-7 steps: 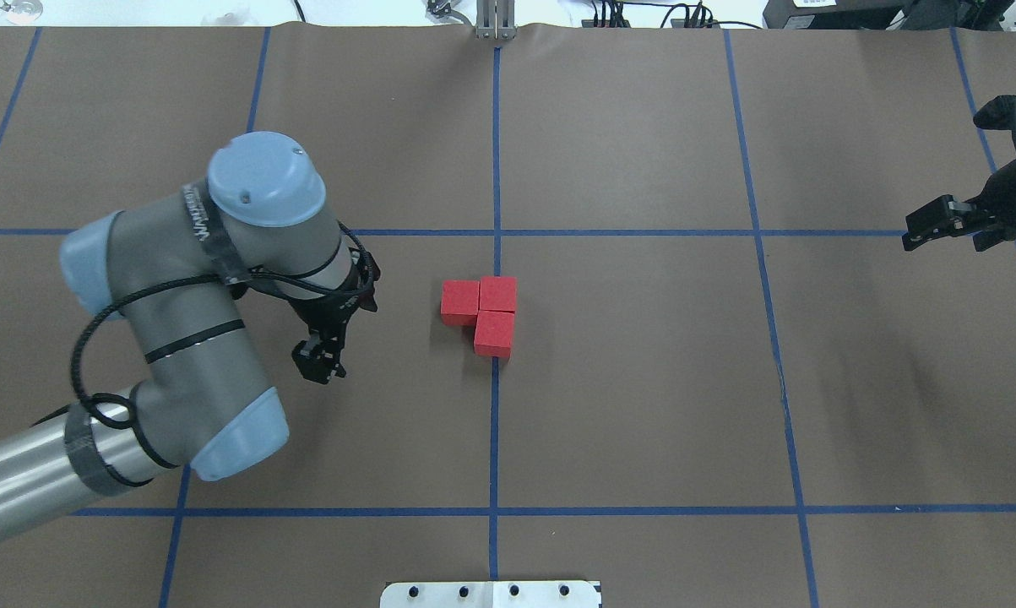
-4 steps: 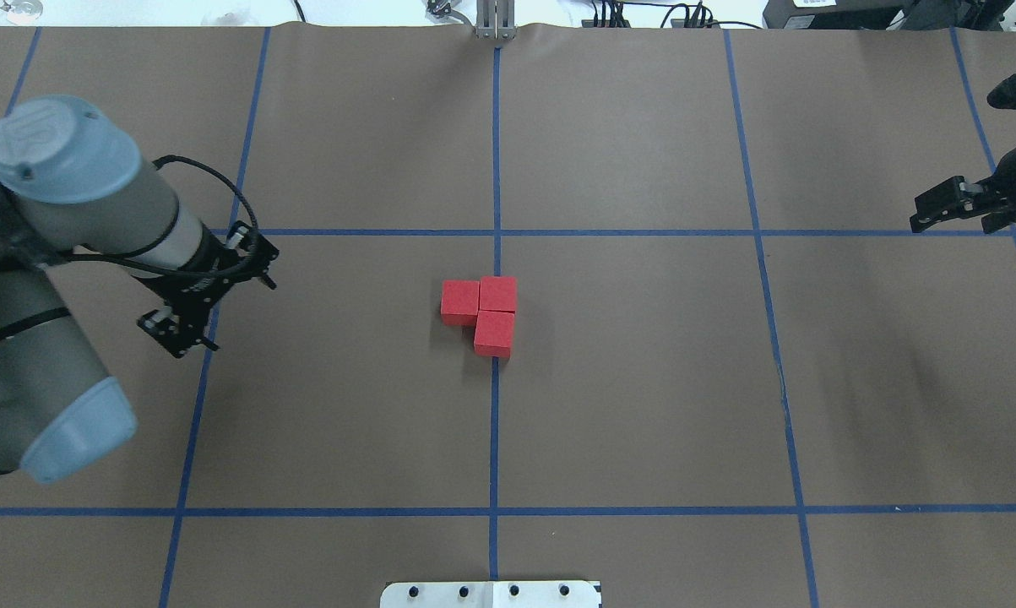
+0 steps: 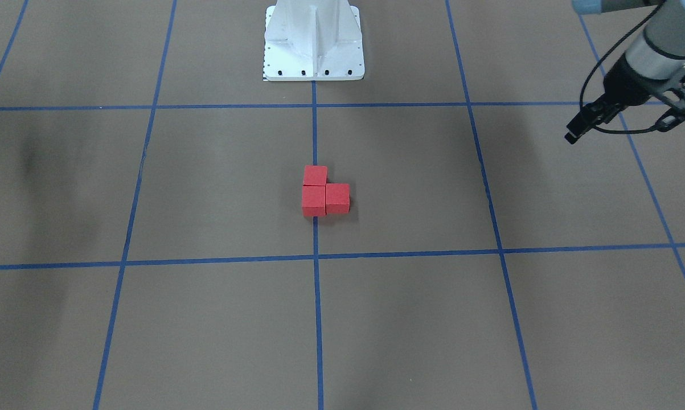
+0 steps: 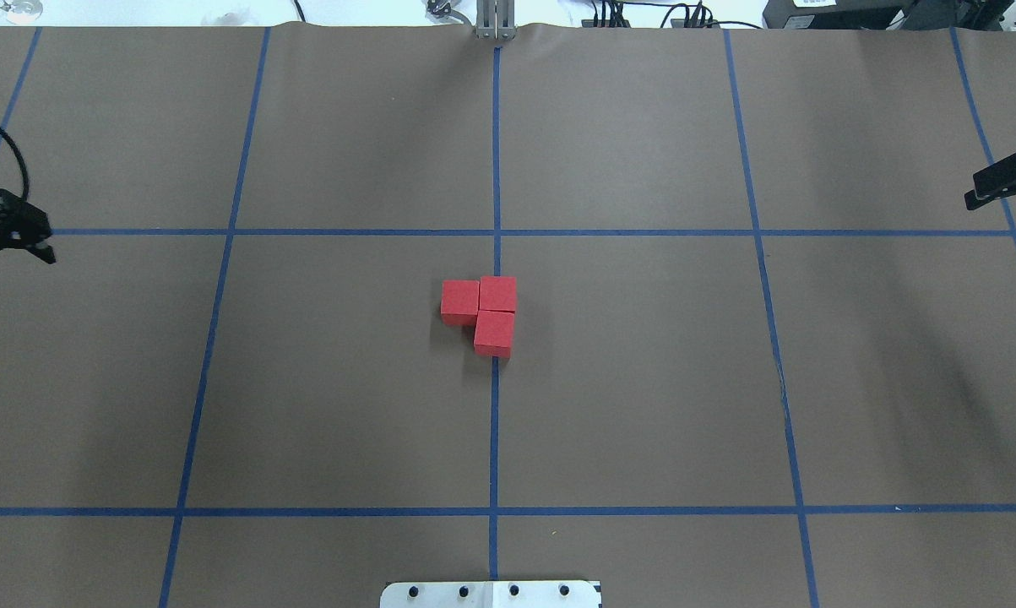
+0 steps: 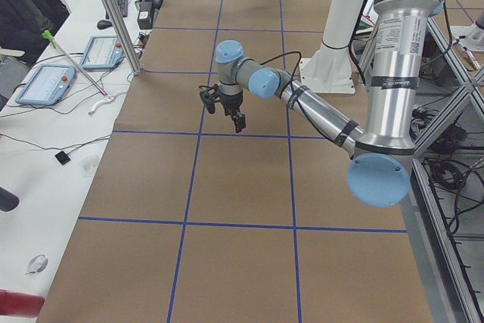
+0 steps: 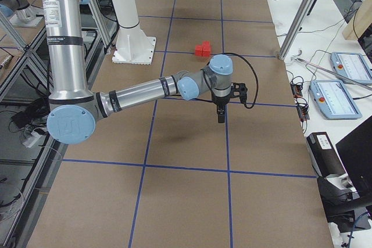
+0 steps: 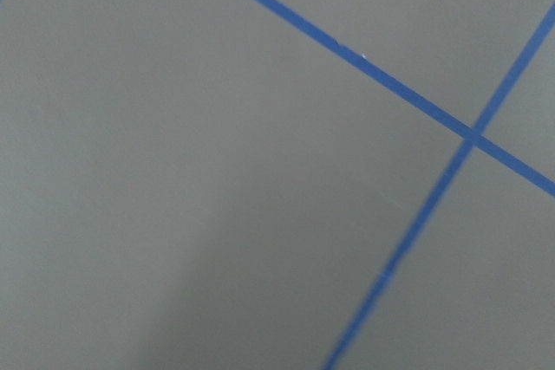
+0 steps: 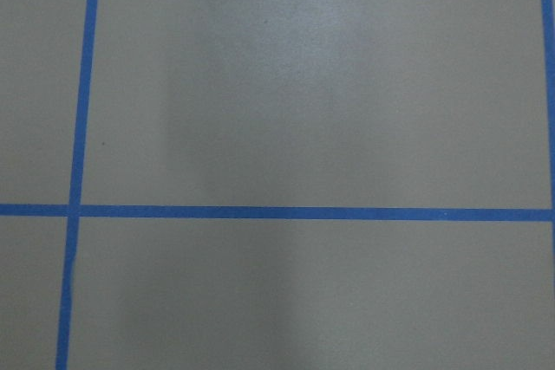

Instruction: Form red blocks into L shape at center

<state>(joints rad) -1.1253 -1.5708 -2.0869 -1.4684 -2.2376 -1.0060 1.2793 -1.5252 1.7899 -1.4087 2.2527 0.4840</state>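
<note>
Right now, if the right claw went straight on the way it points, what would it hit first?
The right claw points about straight down, so it would likely meet the brown matte floor covering near a blue tape line; nothing shows between.

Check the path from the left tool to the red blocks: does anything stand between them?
Nothing visible does. Only brown floor and a blue tape line lie between the left tool and the red blocks.

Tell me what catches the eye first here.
Three red blocks sit pressed together in an L on the middle blue tape line, the only bright colour on the brown floor. The left arm and right arm hang far out to either side, well away from them.
</note>
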